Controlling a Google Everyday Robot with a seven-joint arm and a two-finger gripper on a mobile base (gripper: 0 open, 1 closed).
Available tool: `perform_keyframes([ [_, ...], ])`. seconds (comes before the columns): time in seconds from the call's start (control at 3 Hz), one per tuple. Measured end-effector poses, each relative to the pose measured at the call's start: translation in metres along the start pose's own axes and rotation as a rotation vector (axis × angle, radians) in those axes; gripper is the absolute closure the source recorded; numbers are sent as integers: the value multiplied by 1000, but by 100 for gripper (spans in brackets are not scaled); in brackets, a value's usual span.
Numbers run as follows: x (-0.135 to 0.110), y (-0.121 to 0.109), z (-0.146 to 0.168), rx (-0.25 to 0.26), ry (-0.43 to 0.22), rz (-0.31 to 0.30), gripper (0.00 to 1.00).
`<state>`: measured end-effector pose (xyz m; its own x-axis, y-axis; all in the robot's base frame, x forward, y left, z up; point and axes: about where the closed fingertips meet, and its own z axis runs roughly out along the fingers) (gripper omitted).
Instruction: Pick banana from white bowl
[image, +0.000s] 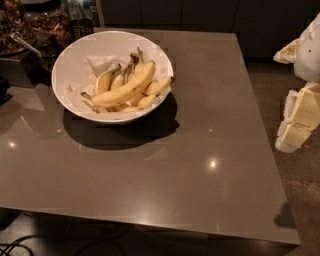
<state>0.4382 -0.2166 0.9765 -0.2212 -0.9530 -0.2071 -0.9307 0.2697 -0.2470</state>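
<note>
Glossy white bowl (67, 57), paper lining (96, 65), polished table (175, 170); matt jaws at right.

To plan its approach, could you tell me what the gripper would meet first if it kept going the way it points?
The gripper, at the right beside the table, seems to point down: probably the floor first, not the bowl, though depth is unclear.

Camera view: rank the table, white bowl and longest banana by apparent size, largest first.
1. table
2. white bowl
3. banana, lying across the other bananas in the bowl

The gripper is at the right edge, off the table.
</note>
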Motion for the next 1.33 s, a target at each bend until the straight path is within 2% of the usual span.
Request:
perform_keyframes([
  [0.67, -5, -1, -3, 6, 13, -5, 0],
  [1.33, -38, -13, -6, -19, 87, -70, 0],
])
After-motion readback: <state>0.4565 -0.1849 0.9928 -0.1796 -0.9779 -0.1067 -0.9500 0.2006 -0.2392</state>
